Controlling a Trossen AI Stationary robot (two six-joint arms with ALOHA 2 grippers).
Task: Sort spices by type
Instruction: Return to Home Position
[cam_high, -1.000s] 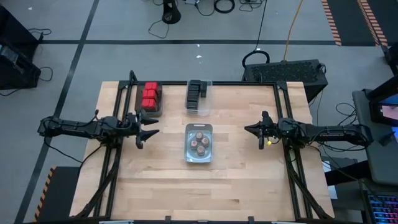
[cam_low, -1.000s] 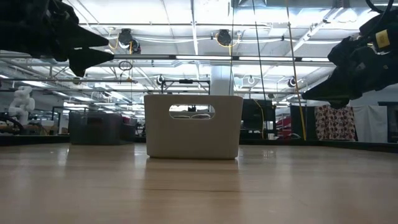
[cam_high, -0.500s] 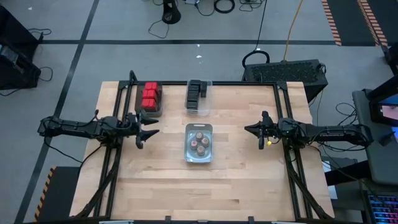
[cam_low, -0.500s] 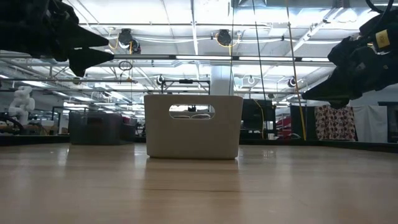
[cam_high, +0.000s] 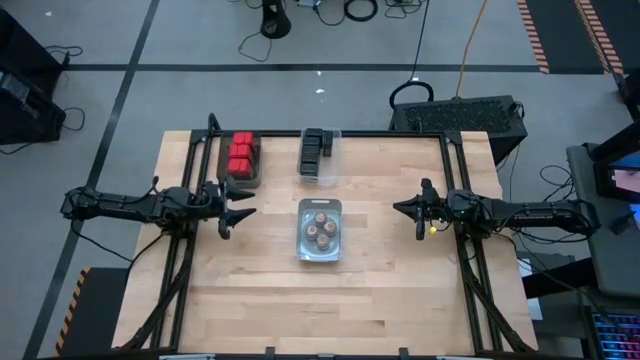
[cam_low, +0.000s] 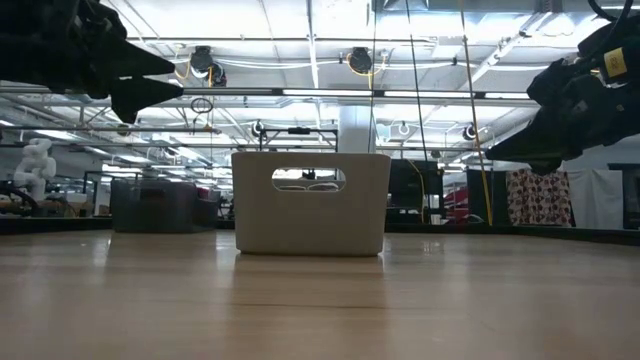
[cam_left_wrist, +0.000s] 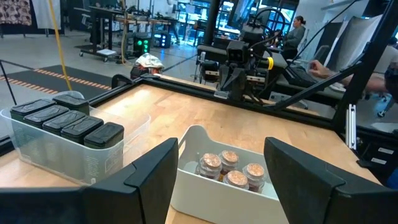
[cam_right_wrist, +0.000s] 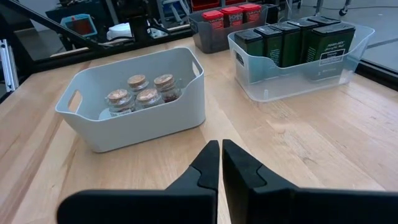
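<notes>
**Surface.** The surface (cam_high: 380, 290) is a pale butcher-block slab of glued wood strips. It is bordered at the far edge by a black metal frame rail (cam_high: 390, 133).

**Spices.** All spices are seen sorted into three containers.
- Four small round glass jars (cam_right_wrist: 140, 92) with cork-coloured tops are grouped upright in the gray bin (cam_right_wrist: 143, 127). This bin is a smooth, matte, round-cornered tub with a cut-out handle at each end, and it stands at the middle of the surface.
- The black boxy containers (cam_right_wrist: 292, 40), rectangular with flat lids, are lined up in a row in the clear plastic bin (cam_right_wrist: 298, 81). This bin is thin-walled and glossy, and it is set at the far edge, just beyond the gray bin and apart from it.
- The red boxy containers (cam_high: 241, 154) are packed in a dark tray (cam_right_wrist: 211, 40) at the far left corner, beside the clear plastic bin with a gap between them.

**Grippers.**
- The left gripper (cam_high: 243, 203) is held above the left edge of the surface, near the dark tray. Its fingers (cam_left_wrist: 149, 171) are spread wide, with nothing between them.
- The right gripper (cam_high: 400, 208) is held above the right edge, opposite the left gripper. Its fingers (cam_right_wrist: 208, 165) are pressed together with only a slit between them, and nothing is held.

**Open room.** Bare wood is left on both sides of the gray bin, between it and each gripper. The whole near half of the surface is also bare. The narrowest gap is found between the gray bin and the clear plastic bin.
</notes>
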